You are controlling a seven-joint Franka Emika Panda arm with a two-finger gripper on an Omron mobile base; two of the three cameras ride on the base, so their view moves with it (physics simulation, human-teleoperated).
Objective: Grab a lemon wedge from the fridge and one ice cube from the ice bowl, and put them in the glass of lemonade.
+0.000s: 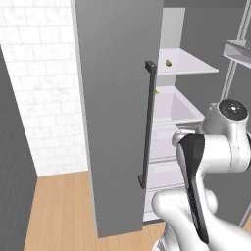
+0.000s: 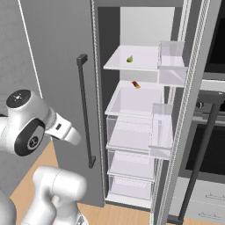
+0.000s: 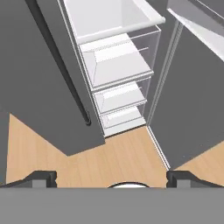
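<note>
The fridge (image 2: 61, 52) stands with its right door swung wide open and its left door closed, the closed door's grey face filling the 9 to 12 o'clock part of the right base view and carrying a long dark bar handle (image 2: 85, 110). Inside, white shelves and clear drawers step downward. On the upper shelf (image 2: 145, 61), toward 12 o'clock in the right base view, sits a small green-yellow piece that looks like the lemon wedge (image 2: 130, 59); the same piece shows in the left base view at about 1 o'clock (image 1: 168, 62). On the shelf below lies a small red and yellow item (image 2: 136, 85), too small to identify. Clear door bins (image 2: 169, 66) hang on the inside of the open right door at 2 to 3 o'clock, and beyond that door a black wall oven (image 2: 217, 44) shows at the right edge. The arm (image 2: 30, 127) is folded low at 8 o'clock in the right base view, well apart from the shelves. In the hand view the gripper (image 3: 111, 178) points down toward the wooden floor (image 3: 109, 157) in front of the fridge, with the lower drawers (image 3: 118, 61) at 12 o'clock. Its two dark fingertips (image 3: 41, 178) sit far apart at 7 and 5 o'clock, so the hand is released and grasps nothing.
</note>
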